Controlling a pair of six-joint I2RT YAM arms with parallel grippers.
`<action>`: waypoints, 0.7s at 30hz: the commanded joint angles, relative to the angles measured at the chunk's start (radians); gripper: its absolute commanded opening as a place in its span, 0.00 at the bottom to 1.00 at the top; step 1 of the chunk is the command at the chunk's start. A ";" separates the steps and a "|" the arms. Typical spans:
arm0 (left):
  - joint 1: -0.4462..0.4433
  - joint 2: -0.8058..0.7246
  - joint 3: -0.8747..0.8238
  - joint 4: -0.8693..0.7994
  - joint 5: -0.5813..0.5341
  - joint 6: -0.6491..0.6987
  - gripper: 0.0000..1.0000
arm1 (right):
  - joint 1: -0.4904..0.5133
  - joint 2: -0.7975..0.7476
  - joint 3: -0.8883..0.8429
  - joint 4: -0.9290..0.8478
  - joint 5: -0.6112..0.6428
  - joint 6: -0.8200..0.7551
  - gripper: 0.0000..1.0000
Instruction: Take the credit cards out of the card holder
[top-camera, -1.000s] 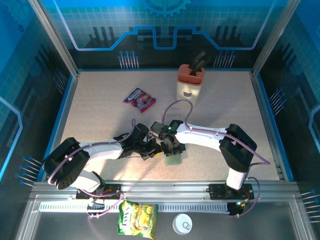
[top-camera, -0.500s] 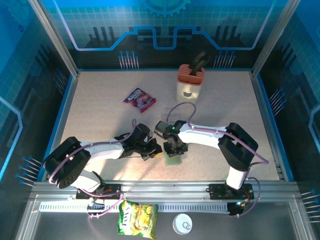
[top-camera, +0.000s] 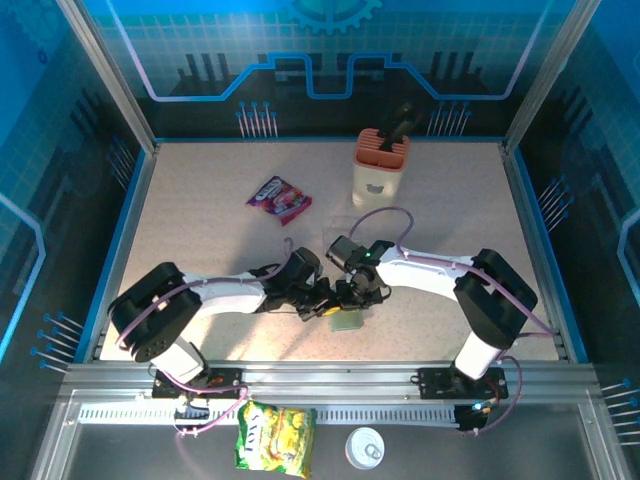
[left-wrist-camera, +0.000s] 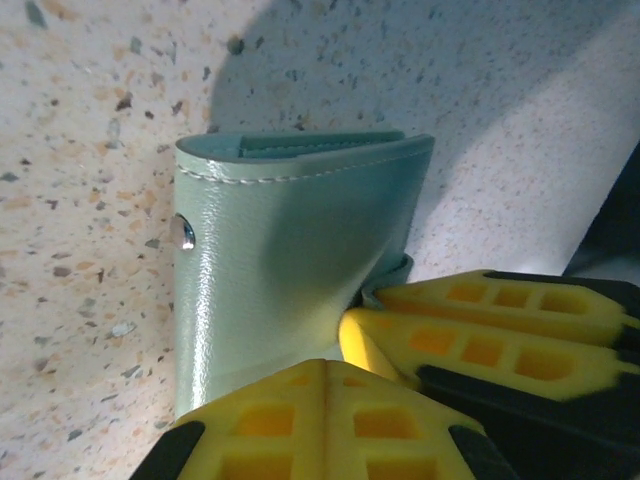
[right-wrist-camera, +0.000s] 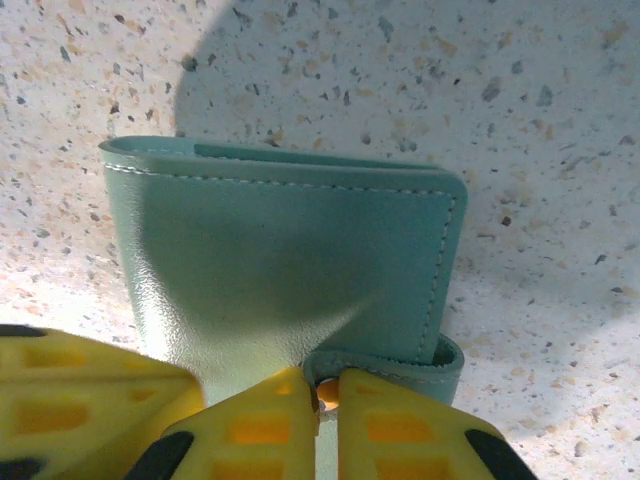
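Note:
The card holder (top-camera: 347, 320) lies folded shut near the table's front middle, grey-green with white stitching (left-wrist-camera: 280, 270) (right-wrist-camera: 290, 260). The credit cards are hidden inside it. My right gripper (top-camera: 354, 297) (right-wrist-camera: 328, 392) is closing on the holder's closing strap (right-wrist-camera: 400, 362), with the snap stud between its tips. My left gripper (top-camera: 322, 299) (left-wrist-camera: 325, 365) is shut, its joined yellow tips resting against the holder's near face. The right fingers (left-wrist-camera: 480, 320) show beside it in the left wrist view.
A beige knife block (top-camera: 380, 168) stands at the back middle. A purple-red snack packet (top-camera: 279, 196) lies at back left. In front of the table rail sit a yellow-green packet (top-camera: 275, 438) and a white lid (top-camera: 365, 448).
My right gripper has nearly closed onto the strap. My left gripper has shifted a little to the right, and the holder sits in much the same place.

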 joint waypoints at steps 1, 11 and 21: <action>-0.018 0.049 0.019 -0.006 -0.030 -0.041 0.00 | -0.013 0.072 -0.086 0.098 -0.036 -0.014 0.06; -0.013 0.128 -0.056 -0.037 -0.087 -0.068 0.00 | -0.075 0.030 -0.199 0.179 -0.091 -0.032 0.00; 0.003 0.235 -0.159 0.118 -0.065 -0.133 0.00 | -0.187 -0.061 -0.335 0.261 -0.159 -0.054 0.00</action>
